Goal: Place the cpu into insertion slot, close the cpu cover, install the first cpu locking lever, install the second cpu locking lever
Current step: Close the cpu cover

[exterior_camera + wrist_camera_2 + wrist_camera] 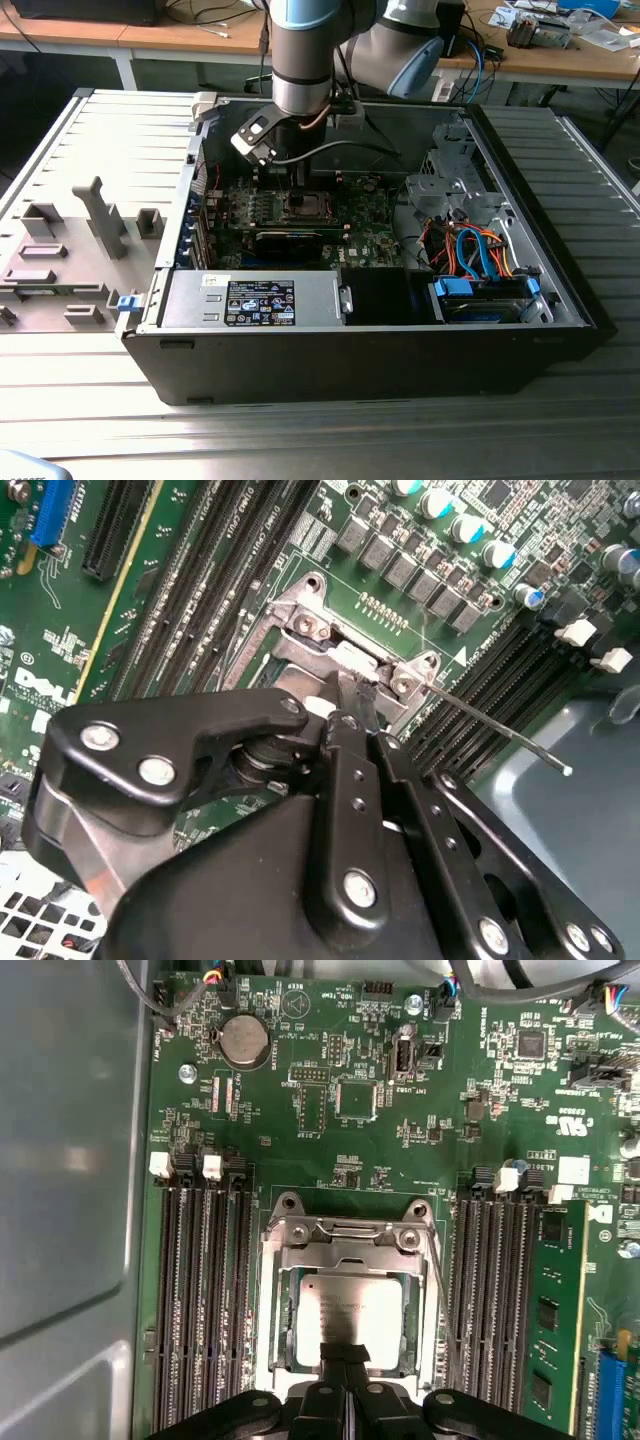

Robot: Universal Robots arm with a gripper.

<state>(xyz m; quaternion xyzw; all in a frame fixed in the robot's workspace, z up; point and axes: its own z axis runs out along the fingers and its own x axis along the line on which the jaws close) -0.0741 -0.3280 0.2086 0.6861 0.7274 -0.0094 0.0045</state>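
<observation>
Room: wooden benches (180,35) strewn with cables run behind the work area. Surface: slatted metal table (300,440), and on it a grey fixture tray (60,200) at the exterior view's left. Beside the tray lies an open computer case (350,360). The arm (300,60) descends into the case from above, over the green board (330,1140). A labelled power supply (250,300) sits along the case's front wall. The insertion slot (300,205) is mid-board, between banks of black memory slots. The cpu cover (345,1255) lies flat as a silver frame around the chip. The cpu (350,1310) is seated in the slot, its dull metal top showing through the cover's opening. The gripper (345,1355) hangs over the chip's edge, jaws drawn together with no gap and nothing between them; contact cannot be confirmed. One thin wire lever (500,730) stands raised off the board.
</observation>
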